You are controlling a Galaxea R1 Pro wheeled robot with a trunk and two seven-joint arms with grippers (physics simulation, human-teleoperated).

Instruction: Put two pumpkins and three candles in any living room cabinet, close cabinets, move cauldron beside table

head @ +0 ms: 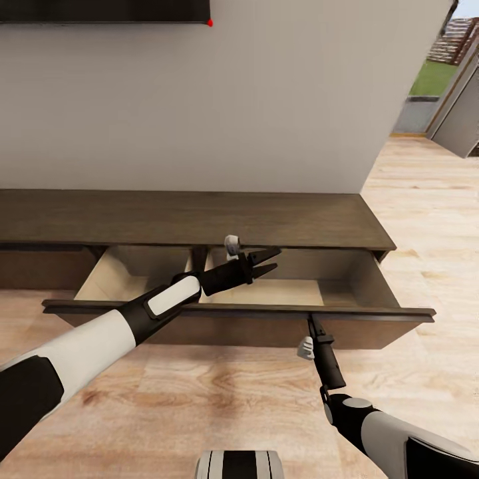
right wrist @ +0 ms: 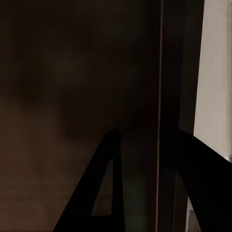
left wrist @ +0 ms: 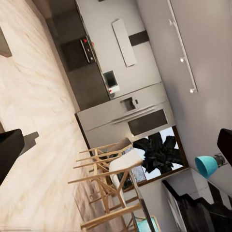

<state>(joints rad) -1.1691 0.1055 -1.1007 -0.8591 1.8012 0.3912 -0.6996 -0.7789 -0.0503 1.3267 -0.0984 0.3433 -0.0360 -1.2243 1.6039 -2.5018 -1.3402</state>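
The cabinet (head: 199, 219) is a long low dark-brown unit against the white wall, and its wide drawer (head: 233, 327) stands pulled out over the floor. The part of the pale drawer bottom (head: 286, 291) that I can see is bare. My left gripper (head: 274, 261) hovers open and empty above the drawer's middle. My right gripper (head: 311, 323) sits at the drawer front's top edge; in the right wrist view its fingers (right wrist: 108, 164) straddle that thin edge (right wrist: 159, 96). The pumpkins, candles and cauldron are out of view.
A dark TV (head: 100, 10) hangs on the wall above the cabinet. Light wood floor (head: 426, 199) runs to the right towards a glass door. In the left wrist view there are wooden chairs (left wrist: 108, 179) and kitchen units (left wrist: 125, 113) far off.
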